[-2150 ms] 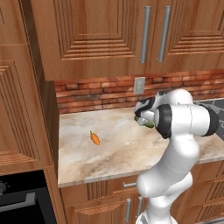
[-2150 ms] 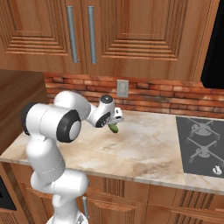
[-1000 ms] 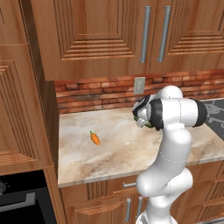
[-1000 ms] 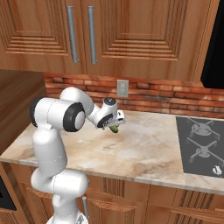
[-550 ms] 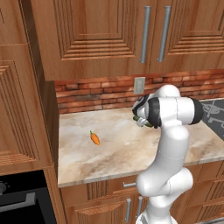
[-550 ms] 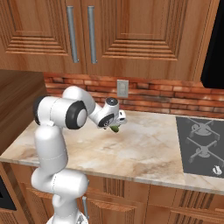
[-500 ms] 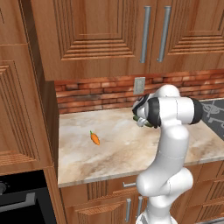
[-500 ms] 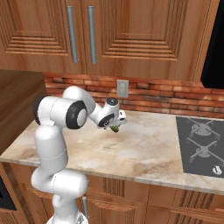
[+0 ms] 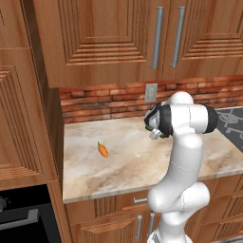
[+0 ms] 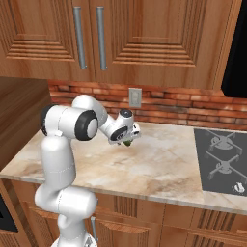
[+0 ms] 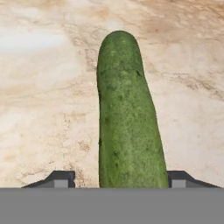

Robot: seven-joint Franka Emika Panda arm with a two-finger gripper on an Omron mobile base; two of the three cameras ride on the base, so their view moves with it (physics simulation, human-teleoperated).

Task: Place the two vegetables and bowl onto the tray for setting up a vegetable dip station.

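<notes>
A dark green cucumber [image 11: 127,118] lies on the marble counter [image 11: 39,109], running straight away from the hand. My gripper [image 11: 120,179] straddles its near end. The right fingertip [image 11: 178,179] is against the cucumber's side, and the left fingertip [image 11: 61,179] stands a little off it, so the jaws are open. In the right base view the gripper [image 10: 129,140] is down at the counter with a bit of green cucumber [image 10: 127,143] under it. The small orange carrot [image 9: 102,150] lies alone to the left on the counter. The bowl and the tray are out of view.
A grey stovetop [image 10: 222,161] is set into the counter at the right. A brick backsplash with a wall outlet [image 10: 134,98] runs behind, and wooden cabinets hang above. A tall wooden cabinet [image 9: 23,133] closes off the counter's left end.
Since two seconds ago the arm's elbow has swung over and the hand has settled low over the cucumber. In the last half second it has hardly moved.
</notes>
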